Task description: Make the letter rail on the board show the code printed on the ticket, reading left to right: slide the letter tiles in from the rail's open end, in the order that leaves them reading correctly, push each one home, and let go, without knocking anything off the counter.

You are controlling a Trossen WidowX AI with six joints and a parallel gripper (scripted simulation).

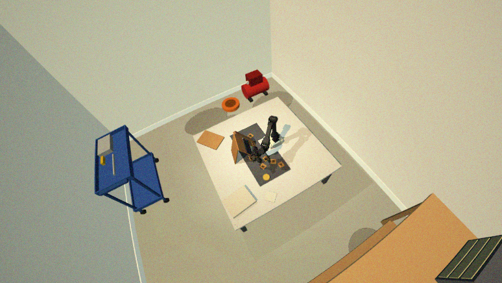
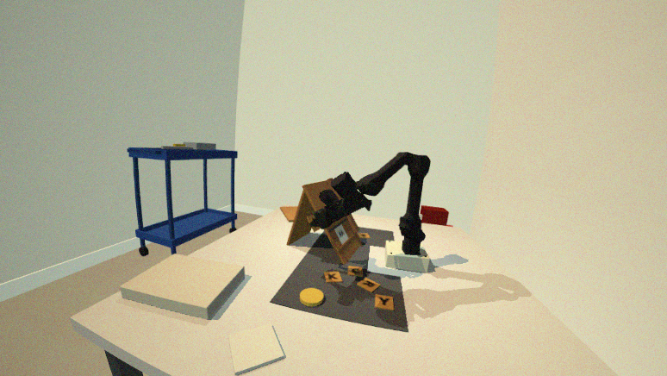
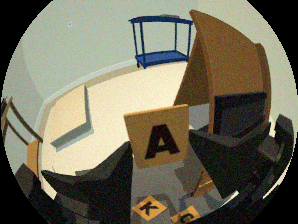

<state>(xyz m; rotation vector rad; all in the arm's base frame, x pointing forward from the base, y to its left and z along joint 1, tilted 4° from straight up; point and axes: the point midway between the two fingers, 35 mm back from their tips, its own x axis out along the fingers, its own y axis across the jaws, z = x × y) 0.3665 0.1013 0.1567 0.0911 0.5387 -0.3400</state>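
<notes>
My gripper (image 1: 256, 158) (image 2: 318, 222) (image 3: 160, 140) is shut on the A tile (image 3: 172, 120), held upright in the air beside the open-sided end of the tilted wooden board (image 2: 317, 189) (image 3: 232, 60). The dark rail (image 3: 241, 111) (image 1: 247, 145) is on the board's face, right of the tile in the wrist view; its slot contents are hidden. The ticket (image 2: 341, 234) on the board is too small to read. Tiles K (image 2: 333, 277) (image 3: 149, 207), C (image 2: 355, 271) (image 3: 186, 216), R (image 2: 368, 284) and Y (image 2: 383, 302) lie on the dark mat (image 2: 298, 289). Another tile (image 1: 250, 135) (image 2: 363, 235) lies beyond the board.
A yellow disc (image 1: 266, 176) (image 2: 311, 297) lies on the mat near the tiles. A thick pale slab (image 1: 239, 201) (image 2: 183, 282) and a thin pale square (image 2: 256, 349) lie toward the counter's near edge. An orange-brown panel (image 1: 210, 139) lies behind the board.
</notes>
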